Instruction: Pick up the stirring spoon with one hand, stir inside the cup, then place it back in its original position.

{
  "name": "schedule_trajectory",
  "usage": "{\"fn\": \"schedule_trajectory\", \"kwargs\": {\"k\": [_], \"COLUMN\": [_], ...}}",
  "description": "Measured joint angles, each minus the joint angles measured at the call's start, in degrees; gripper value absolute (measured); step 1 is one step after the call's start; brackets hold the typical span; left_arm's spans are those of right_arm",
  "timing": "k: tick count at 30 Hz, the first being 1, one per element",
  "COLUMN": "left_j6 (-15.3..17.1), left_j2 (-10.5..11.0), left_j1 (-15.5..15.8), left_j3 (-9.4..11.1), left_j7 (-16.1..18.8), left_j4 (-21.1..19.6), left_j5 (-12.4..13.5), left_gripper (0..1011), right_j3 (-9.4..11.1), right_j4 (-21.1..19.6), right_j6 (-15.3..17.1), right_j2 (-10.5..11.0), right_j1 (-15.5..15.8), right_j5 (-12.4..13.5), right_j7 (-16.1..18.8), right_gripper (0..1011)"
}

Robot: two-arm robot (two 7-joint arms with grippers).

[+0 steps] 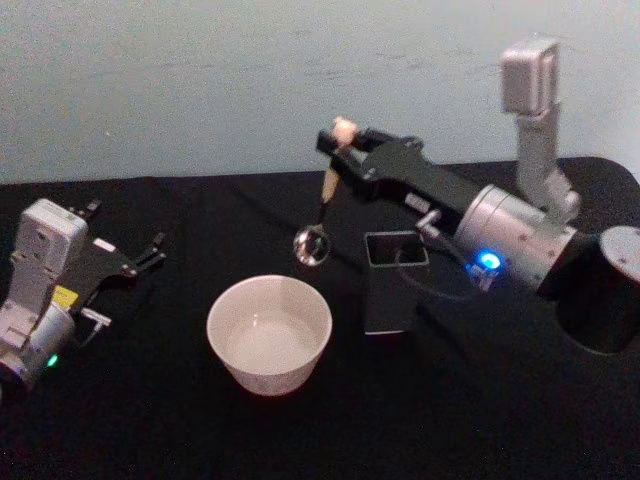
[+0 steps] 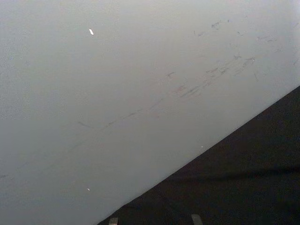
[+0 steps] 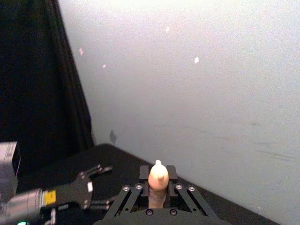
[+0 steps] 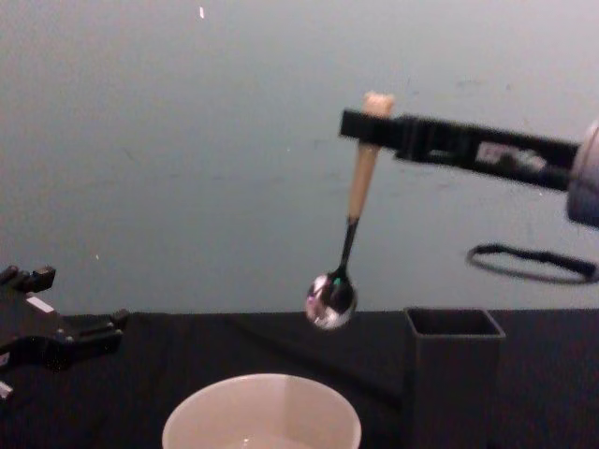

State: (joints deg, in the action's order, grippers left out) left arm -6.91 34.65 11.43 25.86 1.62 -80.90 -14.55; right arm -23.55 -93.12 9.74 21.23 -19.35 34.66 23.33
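Okay, where's the spoon right now? (op)

Your right pincer (image 1: pixel 345 140) has it, clenched on the beige handle just under the bear head. The spoon (image 1: pixel 324 195) hangs in the air, bowl down, slightly tilted. (eng)

Is it in the cup? (op)

No. The metal bowl sits above the cup (image 1: pixel 268 378), clear of the rim. In the head view it's over the cup's far side. In the chest view it hangs higher than the rim, over the cup's right side and left of the dark square holder (image 1: pixel 395 285), touching neither. (eng)

Grip look solid? (op)

In your right wrist view the bear head pokes up between the two fingers, both pressed against the handle. The arm comes in from the right, blue light glowing on its wrist. (eng)

And the left side? (op)

Your left pincer (image 1: pixel 128 225) is parked low at the left of the black surface (image 1: pixel 150 420), fingers released and spread, well apart from the cup. I can't tell whether it touches the cloth. The cup and holder stand near each other, not touching. (eng)
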Motion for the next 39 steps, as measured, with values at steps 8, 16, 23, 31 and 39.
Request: {"fn": "schedule_trajectory", "kwargs": {"k": [8,16,23,31,39], "left_j6": [0.0,0.0,0.0,0.0,0.0], "left_j2": [0.0,0.0,0.0,0.0,0.0], "left_j1": [0.0,0.0,0.0,0.0,0.0], "left_j3": [0.0,0.0,0.0,0.0,0.0], "left_j7": [0.0,0.0,0.0,0.0,0.0], "left_j4": [0.0,0.0,0.0,0.0,0.0], "left_j5": [0.0,0.0,0.0,0.0,0.0], "left_gripper": [1002,1002,1001,1001,1001], "right_j3": [4.1,6.6,6.8,5.2,3.1], "right_j4": [-2.7,-5.0,-4.6,-2.5,0.7], "right_j6": [1.5,0.3,-1.2,-2.0,-2.4], "right_j2": [2.5,6.6,9.0,9.3,8.2], "right_j1": [1.4,4.2,5.4,5.1,3.9], "right_j5": [5.4,7.3,7.1,5.7,3.0], "right_j7": [-0.8,-1.0,-1.4,-2.1,-2.6], "right_gripper": [223,223,223,223,223]}}
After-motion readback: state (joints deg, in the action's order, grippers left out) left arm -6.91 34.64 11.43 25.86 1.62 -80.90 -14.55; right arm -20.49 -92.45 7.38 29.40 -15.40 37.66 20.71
